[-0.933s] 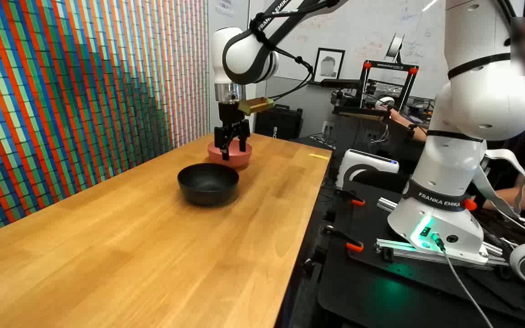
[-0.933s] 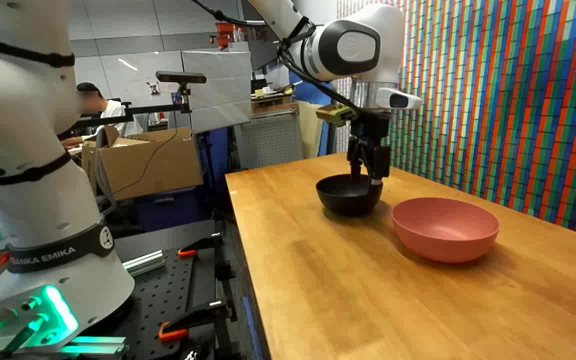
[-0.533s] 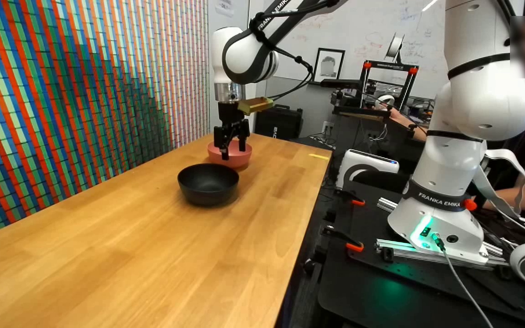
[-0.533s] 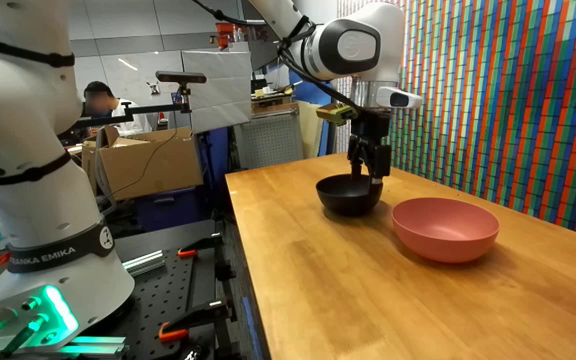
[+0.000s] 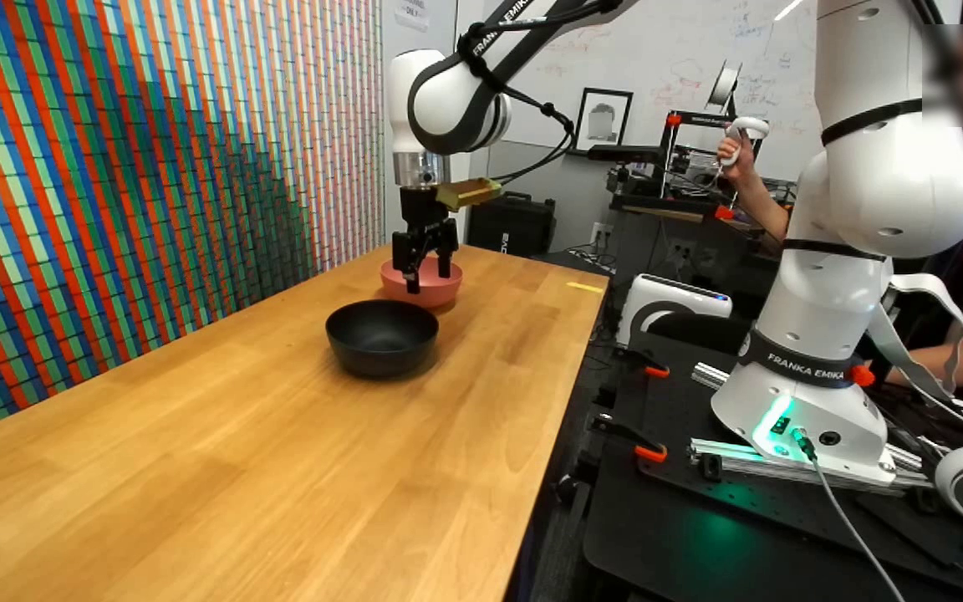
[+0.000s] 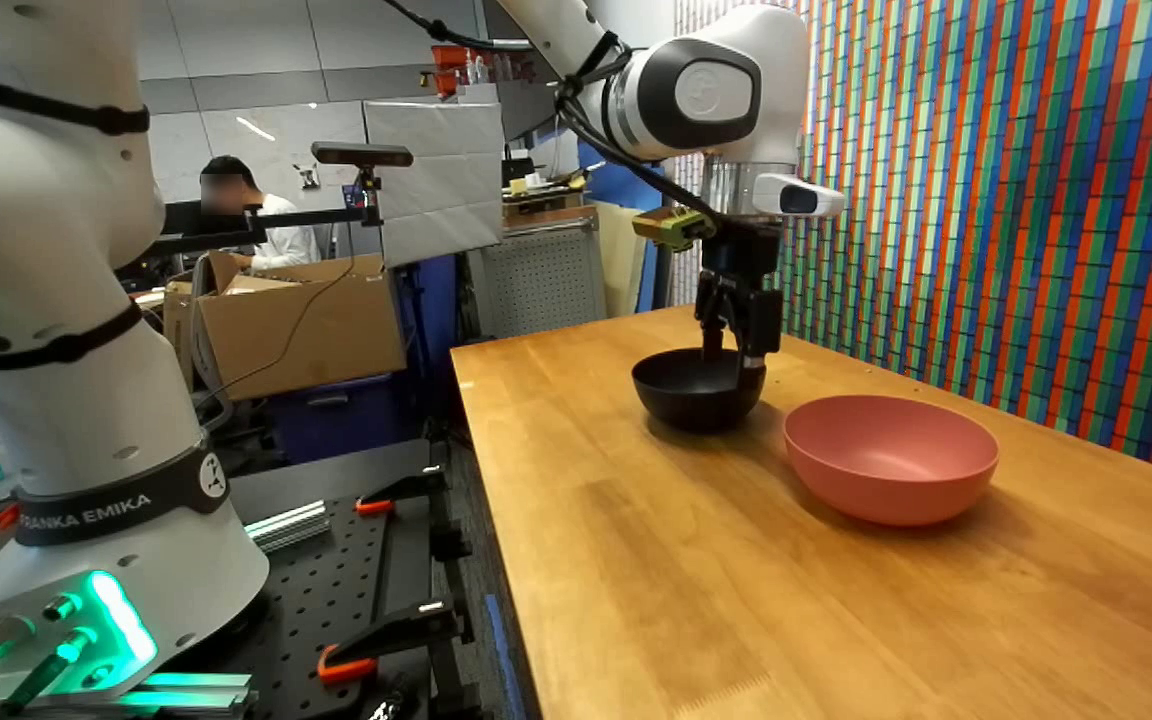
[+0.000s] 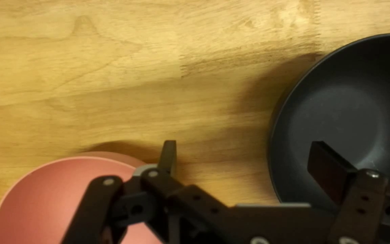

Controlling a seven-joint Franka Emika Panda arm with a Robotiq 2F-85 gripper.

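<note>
I'm likely lining up, empty gripper [image 7: 244, 153] spread wide between the wrist view's lower-left pink bowl [image 7: 46, 203] and right-side black bowl [image 7: 337, 115]; gripping calls for centring, then lowering.

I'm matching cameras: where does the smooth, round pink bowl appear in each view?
In an exterior view: smooth, round pink bowl near centre, partly hidden by the black two-finger gripper.
In an exterior view: pink bowl right of centre, unobstructed.
Wrist view: pink bowl lower left, cut by the bottom edge.
Shared landmark: smooth, round black bowl, in all three.
</note>
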